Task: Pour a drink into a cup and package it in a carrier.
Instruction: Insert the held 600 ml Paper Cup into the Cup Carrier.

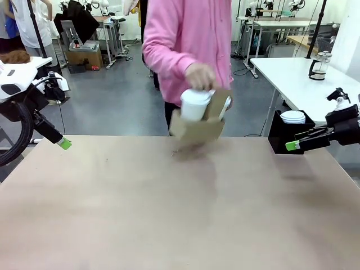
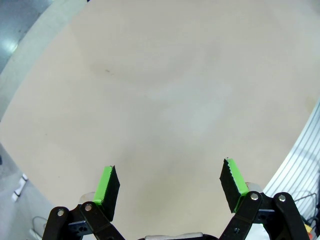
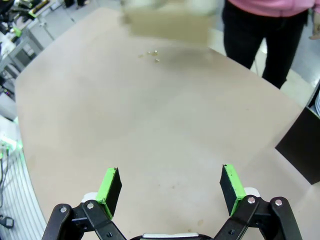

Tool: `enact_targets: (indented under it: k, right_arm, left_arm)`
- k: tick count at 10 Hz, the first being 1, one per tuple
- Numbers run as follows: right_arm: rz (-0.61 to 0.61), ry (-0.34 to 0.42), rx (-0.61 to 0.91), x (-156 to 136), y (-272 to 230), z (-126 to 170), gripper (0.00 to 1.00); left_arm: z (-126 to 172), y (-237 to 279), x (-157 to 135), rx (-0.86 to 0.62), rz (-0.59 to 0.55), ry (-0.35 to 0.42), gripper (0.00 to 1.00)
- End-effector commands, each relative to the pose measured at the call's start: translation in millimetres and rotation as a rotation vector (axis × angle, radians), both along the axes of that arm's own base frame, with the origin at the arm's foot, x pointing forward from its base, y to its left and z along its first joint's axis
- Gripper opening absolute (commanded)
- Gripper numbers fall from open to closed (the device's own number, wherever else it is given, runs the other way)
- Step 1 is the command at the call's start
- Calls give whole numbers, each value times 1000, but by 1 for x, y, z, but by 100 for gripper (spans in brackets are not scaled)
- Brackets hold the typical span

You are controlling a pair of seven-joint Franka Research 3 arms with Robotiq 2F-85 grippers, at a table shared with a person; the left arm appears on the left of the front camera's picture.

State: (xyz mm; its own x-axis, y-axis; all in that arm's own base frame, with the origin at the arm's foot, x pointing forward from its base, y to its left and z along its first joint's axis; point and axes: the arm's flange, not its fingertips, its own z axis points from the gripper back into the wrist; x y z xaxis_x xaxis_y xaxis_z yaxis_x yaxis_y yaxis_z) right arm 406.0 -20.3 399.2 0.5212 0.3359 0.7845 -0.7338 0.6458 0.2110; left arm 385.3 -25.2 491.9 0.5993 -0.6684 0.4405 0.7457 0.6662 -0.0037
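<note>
A person in a pink top holds the brown cardboard carrier (image 1: 194,129) just above the table's far edge, one hand (image 1: 199,76) on its handle tab. A white lidded cup (image 1: 194,104) stands in it; the drink is hidden. The carrier (image 3: 167,22) is a blurred shape at the top of the right wrist view. My left gripper (image 1: 63,143) hangs open over the table's left edge, far from the carrier, its fingers wide apart over bare tabletop (image 2: 170,182). My right gripper (image 1: 292,145) hovers open at the right edge, nothing between its fingers (image 3: 170,187).
A black box (image 1: 278,135) holding white lids (image 1: 292,117) stands on the table's far right corner, also in the right wrist view (image 3: 302,145). A glass press jug (image 1: 318,66) sits on a white table behind. Small crumbs (image 3: 152,54) lie under the carrier.
</note>
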Motion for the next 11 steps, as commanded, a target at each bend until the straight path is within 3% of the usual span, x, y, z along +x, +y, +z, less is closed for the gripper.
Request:
enact_targets:
  k: [1,11]
  right_arm:
    - [8,2,10,1,0,1,100]
    - [8,2,10,1,0,1,100]
  left_arm:
    - [0,1,0,-5,-5,-5,100]
    - [0,1,0,-5,-5,-5,100]
